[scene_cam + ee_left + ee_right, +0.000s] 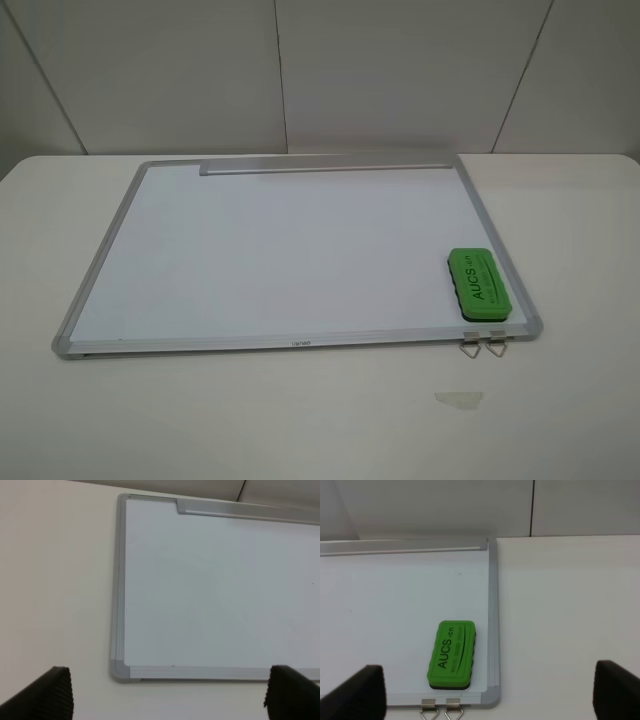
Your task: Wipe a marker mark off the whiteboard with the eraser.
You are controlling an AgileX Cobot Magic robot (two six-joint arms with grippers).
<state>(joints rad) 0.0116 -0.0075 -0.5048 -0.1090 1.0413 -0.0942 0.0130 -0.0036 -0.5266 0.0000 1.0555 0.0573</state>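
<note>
**Fingers Apart on Both Arms, Eraser Lying Free on the Board**

The left fingers (167, 695) stand wide apart, only their dark ribbed tips showing at the lower corners of the left wrist view, with nothing between them. The right fingers (487, 692) are likewise spread wide and hold nothing. Neither arm appears in the high view.

The whiteboard (300, 250) lies flat on the pale bench (300, 420), its grey tray strip (325, 167) along the far long edge. The eraser (480, 285) rests on the board's surface at the near right corner, lettering up, just inside the frame. In the right wrist view the eraser (451, 654) lies ahead of the right fingers, between their lines but nearer the left one, and clear of both. The left fingers sit short of the board's near left corner (120, 670), well apart from the eraser.

Two metal clips (484, 345) hang off the near frame just below the eraser. No looped scribble can be made out on the white surface; only tiny dark specks show.
</note>
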